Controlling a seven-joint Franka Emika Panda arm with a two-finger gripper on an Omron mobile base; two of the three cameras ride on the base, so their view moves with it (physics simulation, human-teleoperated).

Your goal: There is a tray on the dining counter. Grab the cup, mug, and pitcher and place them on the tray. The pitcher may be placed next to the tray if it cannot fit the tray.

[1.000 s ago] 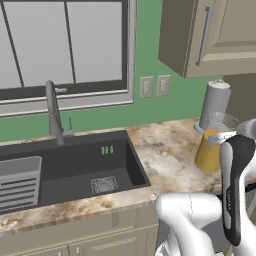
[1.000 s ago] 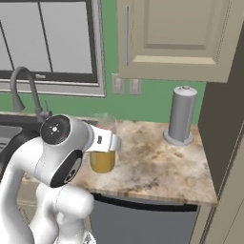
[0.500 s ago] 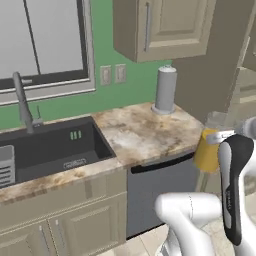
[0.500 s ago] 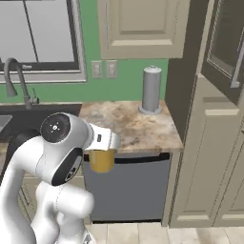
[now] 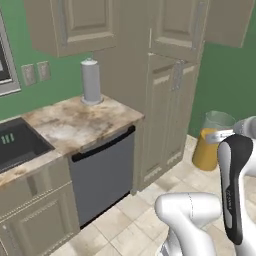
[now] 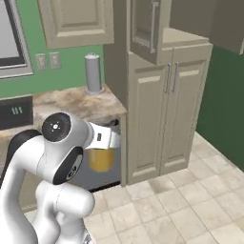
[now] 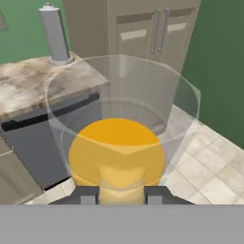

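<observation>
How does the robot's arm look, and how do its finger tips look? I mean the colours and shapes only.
The arm has glossy white, rounded shells with dark grey to black joints. One round joint cap is dark with a small pale centre. A long black link carries faint small lettering. The fingertips are small, dark grey and blocky. No cables show.

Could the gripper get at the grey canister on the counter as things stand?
Probably not. The gripper is shut on the pitcher, so it has no free grasp, and the canister stands far off at the back of the counter, with the pitcher out over the tiled floor.
</observation>
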